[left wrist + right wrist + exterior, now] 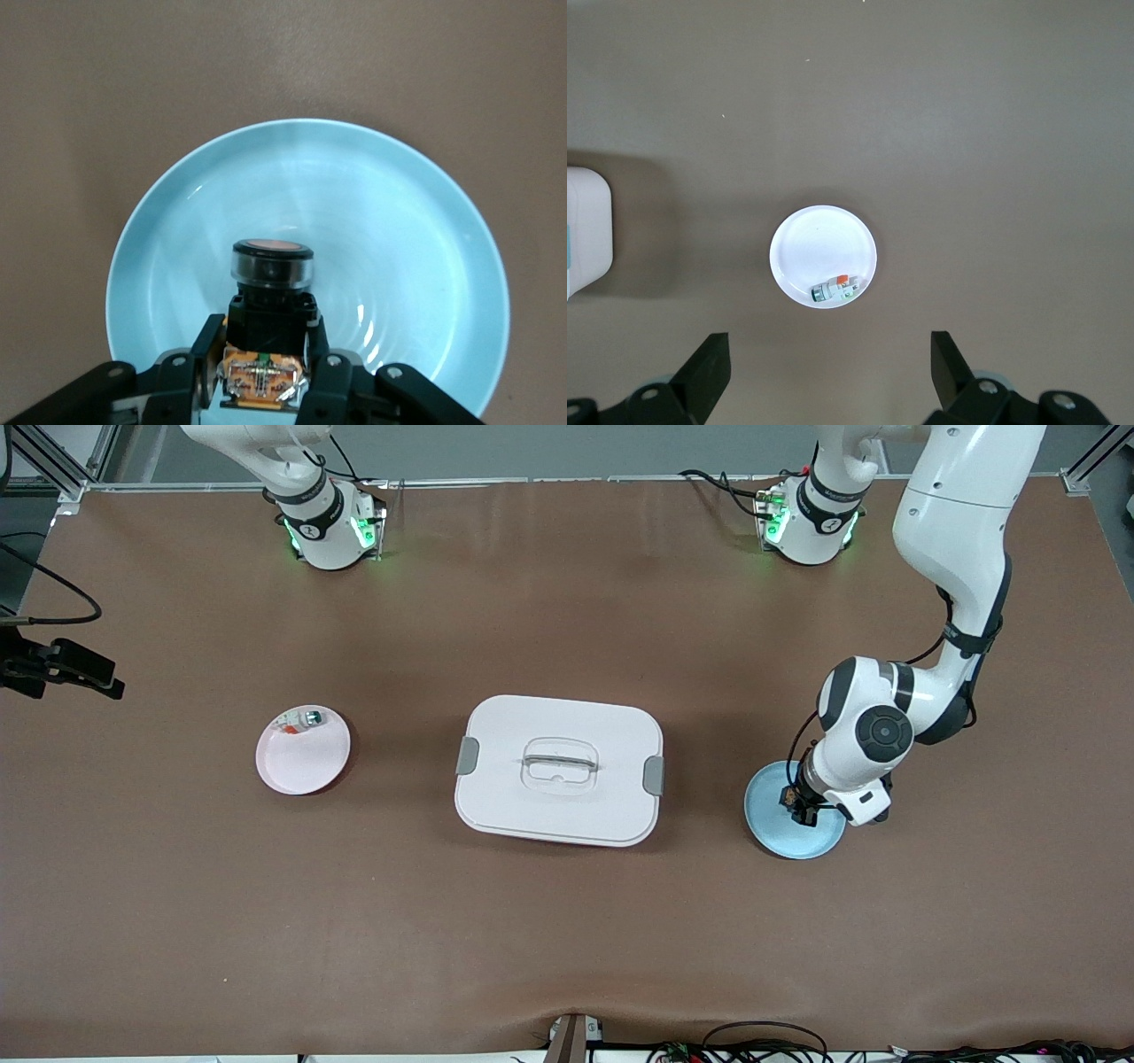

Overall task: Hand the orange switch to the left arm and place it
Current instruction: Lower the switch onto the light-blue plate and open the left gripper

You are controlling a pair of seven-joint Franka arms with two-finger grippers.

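Left arm: reaches down from its base to the round pale-blue plate at its own end of the table. The left gripper is low over this plate, its 2 black fingers pinching the small black blocky orange switch by its lower body. The switch stands upright in the grip with its round orange-topped cap pointing away from the wrist, over the plate's inner surface; whether its cap touches the plate cannot be told. In the front view the gripper and switch sit over roughly the middle of the plate.

Right arm: waiting, raised high. The right gripper hangs with its 2 fingers spread wide and nothing between them, over the brown table above the round pale-pink plate.

The pink plate lies toward the right arm's end of the table. 1 small switch with an orange part lies on its rim area, on the side nearer the robots' bases.

The large white rounded-rectangular box with grey side latches and a clear recessed handle sits closed between the 2 plates, well apart from both.
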